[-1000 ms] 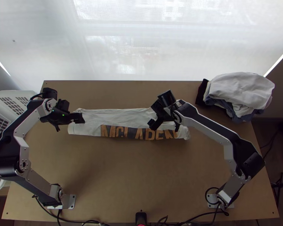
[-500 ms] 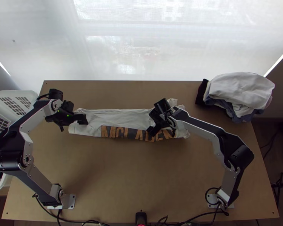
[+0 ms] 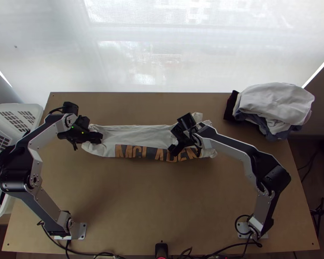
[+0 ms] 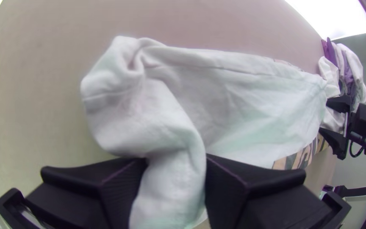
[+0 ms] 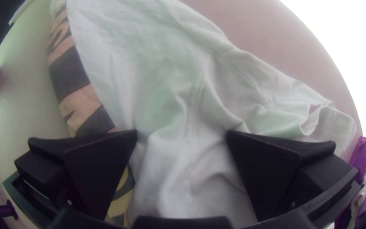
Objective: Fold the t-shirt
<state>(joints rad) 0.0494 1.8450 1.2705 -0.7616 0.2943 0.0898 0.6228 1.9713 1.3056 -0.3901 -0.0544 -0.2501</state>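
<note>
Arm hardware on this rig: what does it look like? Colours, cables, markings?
Left arm and right arm: silver-grey links, black joints, metal base plates with bolt holes. Both end in wide, flat black jaws. Black cable arcs over the left wrist; another loop sits by the right base. Small green light on the left wrist.

It looks like a robotics lab: arms (image 3: pixel 44 206) bolted to a counter (image 3: pixel 153 207), a cable close to the left tool (image 3: pixel 99 137).
</note>
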